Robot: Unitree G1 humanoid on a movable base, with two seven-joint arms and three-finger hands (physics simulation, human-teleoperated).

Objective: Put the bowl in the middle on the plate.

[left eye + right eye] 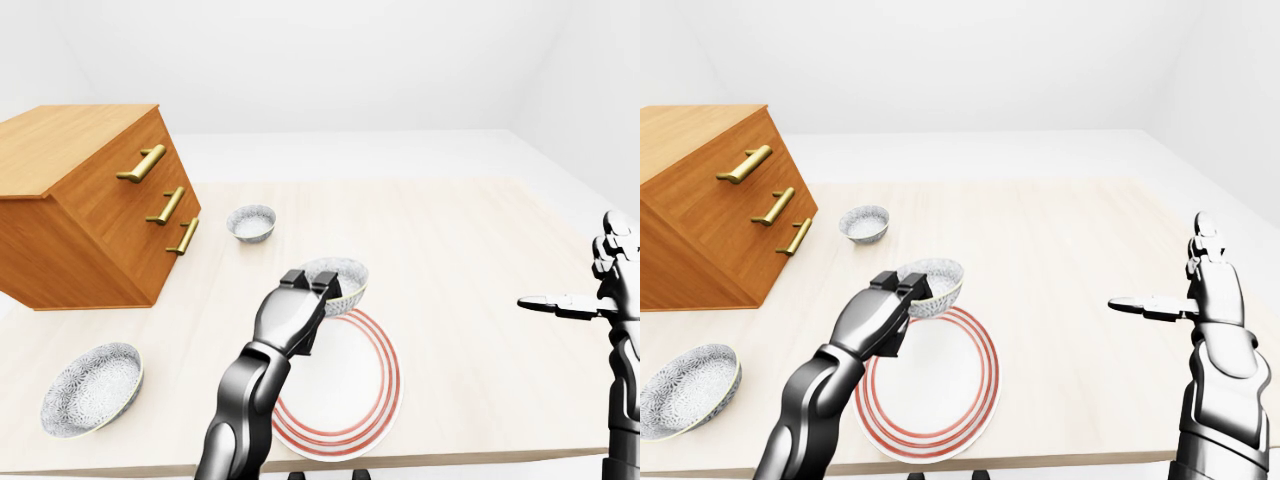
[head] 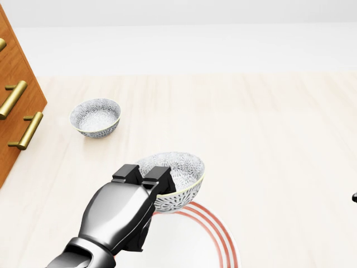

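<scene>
The middle bowl (image 2: 179, 170), white with a grey pattern, is at the upper rim of the plate (image 1: 352, 400), a white plate with red rings. My left hand (image 2: 146, 181) is shut on the bowl's near-left rim, with its dark fingers hooked over the edge. The bowl tilts slightly, and I cannot tell if it touches the plate. My right hand (image 1: 1192, 292) hangs open over the table's right side, one finger pointing left, holding nothing.
A second patterned bowl (image 1: 250, 222) sits farther up the table beside a wooden drawer chest (image 1: 90, 210) with brass handles. A third bowl (image 1: 92, 387) lies at the lower left. The table's near edge (image 1: 480, 462) runs just below the plate.
</scene>
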